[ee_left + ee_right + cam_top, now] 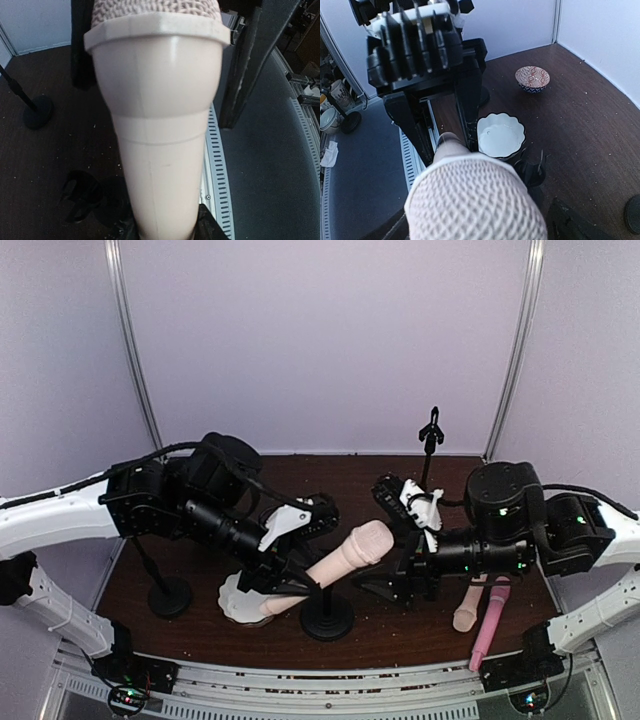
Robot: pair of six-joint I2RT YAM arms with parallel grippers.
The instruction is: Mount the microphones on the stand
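Top external view is showing the dark counter [380, 475] carrying a job that is sitting at an early stage. As far as the pictures show, no microphone is resting in a clip yet.

The left end effector [285, 580] is clamping the handle of the held microphone [350, 550], a cream one. It is keeping it tilted in the air above the middle stand [327, 618], head pointing right. The right end effector [392, 540] is standing with its fingers wide apart on either side of that head, gripping nothing. Whether the handle is already touching the middle stand's clip, I cannot tell. By my judgement all three attachments are waiting to be done, the first one being under way.

Counting now:
- **Arms:** two are reaching in from the left and right sides.
- **Stands:** three are standing on the counter. They are the middle stand, the left stand [170, 597] and the far stand [430, 440] with its clip up.
- **Microphones:** three are showing. One is the held microphone. The second cream microphone [467, 612] and the pink microphone [488, 630] are lying side by side at the near right.
- **Bowls:** two are showing, a white scalloped bowl [238, 602] and, in the right wrist view, a patterned bowl [532, 88].
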